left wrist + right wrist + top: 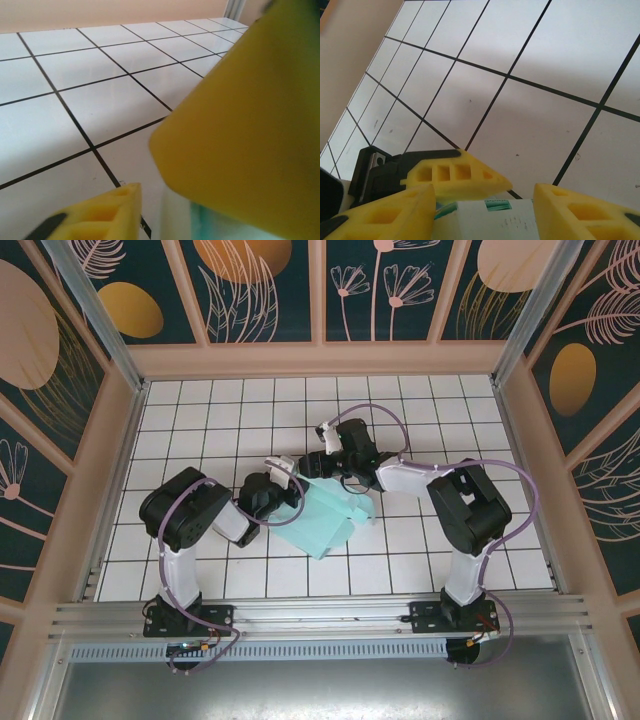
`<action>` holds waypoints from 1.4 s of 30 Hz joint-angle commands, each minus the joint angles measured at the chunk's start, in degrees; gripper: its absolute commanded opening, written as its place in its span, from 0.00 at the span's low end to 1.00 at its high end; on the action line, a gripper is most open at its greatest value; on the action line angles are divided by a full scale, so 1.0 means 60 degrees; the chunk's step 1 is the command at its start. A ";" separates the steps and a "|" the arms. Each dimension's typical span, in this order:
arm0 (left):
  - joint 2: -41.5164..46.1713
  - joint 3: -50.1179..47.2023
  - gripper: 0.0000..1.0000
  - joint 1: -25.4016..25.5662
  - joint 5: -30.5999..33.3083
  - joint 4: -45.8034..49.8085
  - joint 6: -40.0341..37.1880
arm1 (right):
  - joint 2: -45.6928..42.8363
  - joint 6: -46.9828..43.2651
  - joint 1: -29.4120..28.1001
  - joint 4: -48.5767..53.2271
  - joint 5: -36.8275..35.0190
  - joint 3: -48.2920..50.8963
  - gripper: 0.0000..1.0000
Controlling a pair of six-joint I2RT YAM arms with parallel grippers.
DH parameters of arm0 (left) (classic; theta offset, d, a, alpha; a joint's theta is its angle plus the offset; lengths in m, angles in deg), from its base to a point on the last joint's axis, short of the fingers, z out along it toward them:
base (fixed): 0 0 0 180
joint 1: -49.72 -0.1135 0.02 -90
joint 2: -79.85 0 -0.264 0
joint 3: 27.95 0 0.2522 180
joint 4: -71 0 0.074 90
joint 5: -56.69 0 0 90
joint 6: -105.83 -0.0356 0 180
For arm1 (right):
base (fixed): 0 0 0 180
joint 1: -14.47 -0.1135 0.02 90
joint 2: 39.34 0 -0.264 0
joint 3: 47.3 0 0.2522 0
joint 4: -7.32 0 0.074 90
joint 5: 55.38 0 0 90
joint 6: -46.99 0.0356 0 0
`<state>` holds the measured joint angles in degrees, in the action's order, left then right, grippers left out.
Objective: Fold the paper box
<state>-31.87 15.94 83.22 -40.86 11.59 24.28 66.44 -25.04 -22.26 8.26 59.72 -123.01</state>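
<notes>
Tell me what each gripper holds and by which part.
The far edge of the paper box sits between the fingers of the left gripper and right gripper; whether either clamps it cannot be told.

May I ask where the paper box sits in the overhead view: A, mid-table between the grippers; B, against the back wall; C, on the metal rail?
A: the paper box lies mid-table, between the left gripper and the right gripper.

Paper box (325, 520) pale blue-green, tiles (200, 420) white with black lines, fingers (585, 210) yellow.
</notes>
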 commanded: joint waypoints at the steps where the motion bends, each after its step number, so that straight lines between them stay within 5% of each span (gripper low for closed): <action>1: 0.0069 0.0441 0.06 -0.0150 0.0463 -0.0486 0.0094 | 0.0065 -0.0083 -0.0012 0.1170 0.0181 0.0335 0.54; 2: 0.0011 0.0489 0.00 -0.0149 0.0485 -0.0464 0.0106 | 0.0053 -0.0081 -0.0014 0.1180 0.0181 0.0323 0.54; 7: -0.0227 0.0574 0.00 -0.0163 0.0678 -0.0398 0.0115 | -0.0120 -0.0087 0.0003 0.1141 0.0094 0.0374 0.54; 8: -0.0281 0.0588 0.04 -0.0150 0.0685 -0.0377 0.0151 | -0.0146 -0.0094 -0.0001 0.1118 0.0102 0.0375 0.54; 10: -0.0341 0.0590 0.34 -0.0158 0.0715 -0.0308 0.0303 | -0.0145 -0.0110 0.0005 0.1124 0.0108 0.0357 0.54; 12: -0.0384 0.0602 0.43 -0.0149 0.0674 -0.0169 0.0461 | -0.0134 -0.0098 0.0029 0.1123 0.0108 0.0338 0.54; 28: -0.0589 0.0718 0.42 -0.0148 0.0452 0.1218 -0.0065 | 0.0072 0.0109 0.0101 0.0833 0.0487 0.0130 0.54; 38: -0.1058 0.0771 0.19 -0.0149 0.0318 0.0915 0.0086 | -0.0023 0.0146 0.0109 0.0835 0.0513 0.0221 0.54; 42: -0.1018 0.0696 0.28 -0.0159 0.0301 0.0923 0.0013 | -0.0040 0.0167 0.0105 0.0749 0.0460 0.0233 0.54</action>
<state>-36.00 20.37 82.71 -40.27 13.73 25.06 65.94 -24.01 -21.08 9.44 60.79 -122.79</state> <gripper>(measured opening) 0.263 0.539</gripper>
